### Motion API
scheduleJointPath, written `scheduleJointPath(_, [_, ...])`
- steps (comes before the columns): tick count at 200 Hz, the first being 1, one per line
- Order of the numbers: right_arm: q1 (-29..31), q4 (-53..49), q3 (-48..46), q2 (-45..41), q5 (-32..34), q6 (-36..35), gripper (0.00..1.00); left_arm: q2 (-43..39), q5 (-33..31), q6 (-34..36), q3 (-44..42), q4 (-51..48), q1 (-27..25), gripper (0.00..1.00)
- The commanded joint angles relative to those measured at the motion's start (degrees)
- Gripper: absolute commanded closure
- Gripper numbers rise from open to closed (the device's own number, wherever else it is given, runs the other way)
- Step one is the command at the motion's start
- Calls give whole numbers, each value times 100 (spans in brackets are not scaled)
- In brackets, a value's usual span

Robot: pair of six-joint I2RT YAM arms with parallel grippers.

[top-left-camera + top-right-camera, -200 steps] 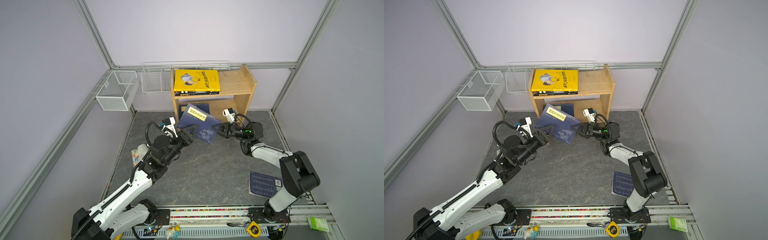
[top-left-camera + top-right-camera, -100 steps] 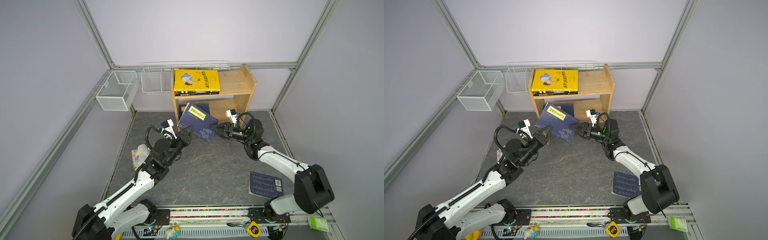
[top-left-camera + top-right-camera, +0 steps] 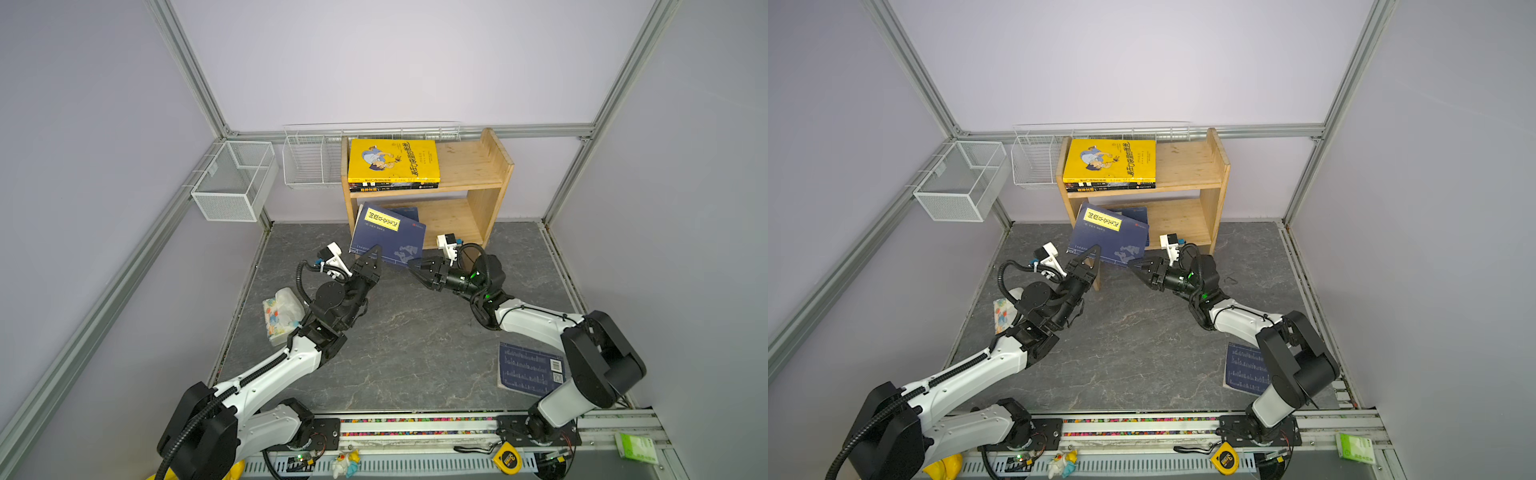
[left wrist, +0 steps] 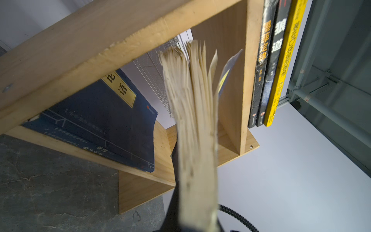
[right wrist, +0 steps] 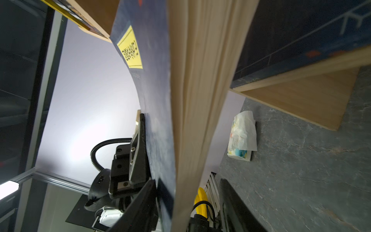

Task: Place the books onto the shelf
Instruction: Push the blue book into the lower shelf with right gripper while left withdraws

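Left pincer [image 3: 375, 254] now clenched on the navy book [image 3: 390, 241]; right pincer [image 3: 415, 268] has released it.
Handover done; the book leans at the lower tier of the shelf [image 3: 492, 166], ready for pushing in.

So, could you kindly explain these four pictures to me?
Two robot arms with pincer grippers work on a grey table. Two pictures look down from above, nearly alike; the other two come from a camera on each wrist. A wooden shelf stands at the back, a yellow book on its upper tier. The left gripper is shut on a navy book, tilted before the lower tier; the right gripper is open around its other corner. A second navy book and a tissue pack lie on the table.
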Motion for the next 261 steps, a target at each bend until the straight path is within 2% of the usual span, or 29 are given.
scheduleJointPath(1, [33, 1179, -13, 275, 228, 717, 54, 35, -49, -348, -30, 959, -8, 100])
scheduleJointPath(19, [20, 1302, 9, 403, 290, 809, 67, 64, -60, -373, -34, 963, -9, 100])
scheduleJointPath(39, [-13, 1146, -77, 387, 481, 714, 75, 65, -99, -360, -25, 900, -9, 100])
scheduleJointPath(73, [-24, -263, 47, 65, 697, -58, 87, 90, -136, -356, 16, 681, -8, 100])
scheduleJointPath(95, [-107, -1062, 408, -42, 637, -477, 92, 43, -156, -264, 94, 406, -9, 83])
scheduleJointPath(108, [-211, -1757, 694, -74, 534, -830, 93, -62, -180, -99, 243, -97, 0, 63])
scheduleJointPath(121, [-303, -2802, 1030, -156, 597, -1405, 93, -235, -264, 209, 539, -1112, 0, 46])
scheduleJointPath(134, [-375, -3942, 1429, -217, 714, -2062, 93, -406, -393, 418, 873, -2162, 26, 36])
scheduleJointPath(146, [-431, -4543, 1684, -233, 842, -2463, 93, -578, -492, 613, 987, -2650, 51, 28])
scheduleJointPath(165, [-539, -4993, 2043, -113, 717, -2803, 93, -901, -683, 980, 1041, -3169, 101, 22])
scheduleJointPath(201, [-569, -5640, 2624, 110, 458, -3355, 93, -1627, -1319, 1771, 1310, -4443, 141, 17])
scheduleJointPath(228, [-577, -5682, 2701, 68, 511, -3402, 93, -2158, -1772, 1938, 1198, -4881, 158, 14])
scheduleJointPath(261, [-581, -5621, 2967, 241, 440, -3260, 92, -2557, -2001, 1926, 1007, -5131, 167, 13])
